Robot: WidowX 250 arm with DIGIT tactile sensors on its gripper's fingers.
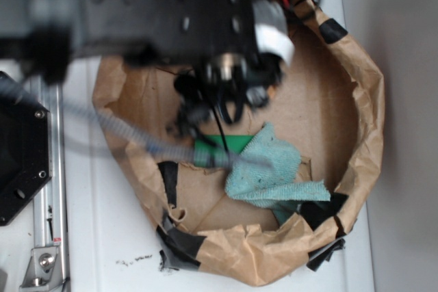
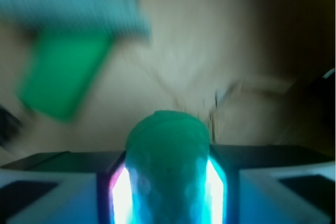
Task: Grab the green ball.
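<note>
The green ball (image 2: 167,142) fills the gap between my two lit fingers in the wrist view, pressed on both sides. My gripper (image 2: 168,182) is shut on it. From the exterior view the gripper (image 1: 200,109) hangs over the upper middle of the brown paper nest (image 1: 356,169), and the arm hides the ball there. A flat darker green block (image 1: 224,145) lies just past the gripper, partly under a teal cloth (image 1: 274,169). The same block (image 2: 63,74) and cloth (image 2: 73,1) appear blurred at the wrist view's upper left.
The crumpled paper wall, patched with black tape (image 1: 181,241), rings the cardboard floor (image 1: 315,100). A metal rail (image 1: 48,189) and black base plate (image 1: 17,155) stand left on the white table (image 1: 102,237).
</note>
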